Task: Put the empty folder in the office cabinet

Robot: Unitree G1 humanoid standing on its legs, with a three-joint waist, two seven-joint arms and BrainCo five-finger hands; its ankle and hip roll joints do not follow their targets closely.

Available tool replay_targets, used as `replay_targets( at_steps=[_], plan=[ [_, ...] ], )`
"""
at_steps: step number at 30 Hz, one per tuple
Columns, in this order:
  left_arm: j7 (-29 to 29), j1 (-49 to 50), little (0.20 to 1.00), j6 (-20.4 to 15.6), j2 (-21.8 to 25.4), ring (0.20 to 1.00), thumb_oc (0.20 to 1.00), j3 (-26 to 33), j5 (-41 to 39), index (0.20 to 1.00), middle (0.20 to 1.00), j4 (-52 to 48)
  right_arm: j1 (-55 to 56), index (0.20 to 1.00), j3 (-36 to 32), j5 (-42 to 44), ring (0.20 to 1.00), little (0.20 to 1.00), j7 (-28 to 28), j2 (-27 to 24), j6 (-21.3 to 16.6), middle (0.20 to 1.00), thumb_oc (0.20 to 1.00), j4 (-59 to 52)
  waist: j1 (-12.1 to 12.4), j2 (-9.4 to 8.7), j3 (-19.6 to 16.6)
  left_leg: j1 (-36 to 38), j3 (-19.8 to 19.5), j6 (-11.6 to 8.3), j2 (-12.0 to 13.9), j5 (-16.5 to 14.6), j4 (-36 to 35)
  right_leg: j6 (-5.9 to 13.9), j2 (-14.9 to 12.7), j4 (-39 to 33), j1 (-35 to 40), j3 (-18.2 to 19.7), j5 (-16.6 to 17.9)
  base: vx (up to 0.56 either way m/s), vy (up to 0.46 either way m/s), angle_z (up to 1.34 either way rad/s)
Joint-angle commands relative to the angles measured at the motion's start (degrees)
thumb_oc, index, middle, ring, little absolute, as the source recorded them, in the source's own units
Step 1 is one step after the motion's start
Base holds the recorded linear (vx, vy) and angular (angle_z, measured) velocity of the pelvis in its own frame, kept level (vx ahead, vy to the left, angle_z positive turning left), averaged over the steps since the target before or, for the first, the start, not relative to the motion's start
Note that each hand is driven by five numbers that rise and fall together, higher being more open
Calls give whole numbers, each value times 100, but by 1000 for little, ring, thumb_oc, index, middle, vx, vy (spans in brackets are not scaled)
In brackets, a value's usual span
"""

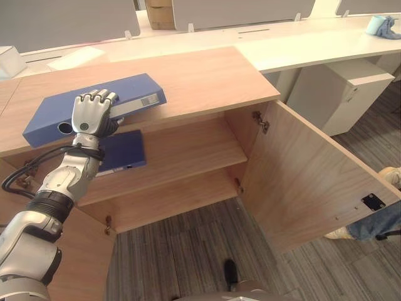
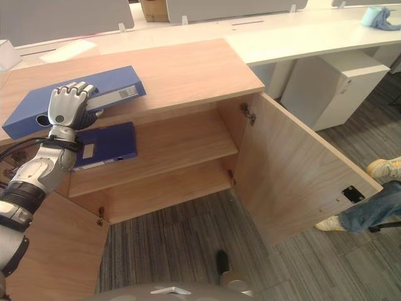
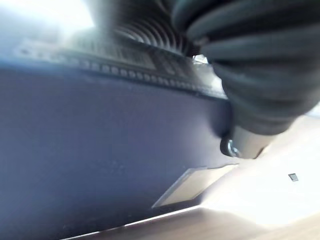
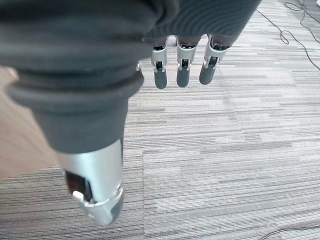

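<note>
Left hand (image 1: 92,113) curled over the spine edge of the blue folder (image 1: 128,94), which lies on the cabinet top (image 1: 200,75), overhanging. Second folder (image 1: 124,150) on upper shelf (image 1: 188,153). Right hand (image 4: 182,70) hangs relaxed above the carpet. Risk: shallow edge grip slips, folder drops or clips the shelf folder.

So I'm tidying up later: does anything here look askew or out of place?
The blue folder lies askew on the cabinet top, one end past the front edge, under the left hand. The cabinet door stands open.
</note>
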Motion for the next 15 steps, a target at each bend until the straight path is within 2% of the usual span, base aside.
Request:
replay_targets(
  at_steps=[1, 4, 5, 10, 12, 13, 14, 15],
  plan=[
    [89, 12, 200, -162, 117, 200, 200, 529, -753, 200, 200, -180, -141, 1000, 183, 241, 1000, 1000, -106, -102, 4, 1000, 1000, 77, -95, -238, -224, -417, -93, -211, -33, -339, -46, 635, -485, -8, 465, -129, -645, -52, -17, 4],
    [145, 38, 200, -201, 72, 200, 200, 661, -878, 200, 200, -329, -176, 1000, 190, 267, 1000, 1000, -81, -90, 7, 1000, 1000, 12, -88, -226, -255, -391, -113, -207, -46, -332, -46, 635, -495, -8, 501, -150, -649, -38, -12, 4],
    [230, 45, 200, -287, -2, 200, 200, 916, -1193, 200, 200, -657, -265, 1000, 211, 276, 1000, 1000, -50, -69, 6, 1000, 1000, -155, -34, -188, -347, -319, -167, -182, -73, -338, -46, 611, -503, -8, 582, -167, -681, -96, -34, 3],
    [328, 75, 200, -443, -143, 200, 200, 1297, -1741, 200, 200, -1182, -538, 1000, 297, 310, 1000, 1000, -22, -85, 32, 1000, 1000, -354, 15, -100, -458, -206, -235, -136, -117, -334, -46, 573, -513, -8, 729, -199, -710, -56, -17, 5],
    [354, 141, 200, -657, -384, 200, 200, 1561, -2379, 200, 200, -1638, -752, 1000, 360, 318, 1000, 1000, -39, -101, 34, 1000, 1000, -516, 63, -44, -541, -110, -270, -120, -142, -331, -46, 537, -512, -8, 828, -212, -740, -34, -5, 3],
    [343, 162, 200, -651, -383, 200, 200, 1583, -2384, 200, 200, -1658, -754, 1000, 366, 318, 1000, 1000, -38, -108, 36, 1000, 1000, -517, 57, -37, -536, -104, -269, -120, -140, -333, -46, 536, -510, -8, 835, -212, -741, -27, -8, 5],
    [308, 318, 200, -844, -660, 200, 200, 1822, -3020, 200, 200, -2094, -884, 1000, 450, 281, 1000, 1000, -35, -82, 46, 1000, 1000, -651, 103, -17, -603, -51, -285, -121, -143, -331, -46, 507, -505, -8, 895, -228, -763, -5, -4, 4],
    [295, 348, 200, -836, -661, 200, 200, 1848, -3030, 200, 200, -2121, -883, 1000, 458, 280, 1000, 1000, -35, -91, 49, 1000, 1000, -653, 96, -7, -601, -43, -284, -122, -141, -334, -46, 507, -504, -8, 902, -227, -765, 0, 0, 0]
  ],
)
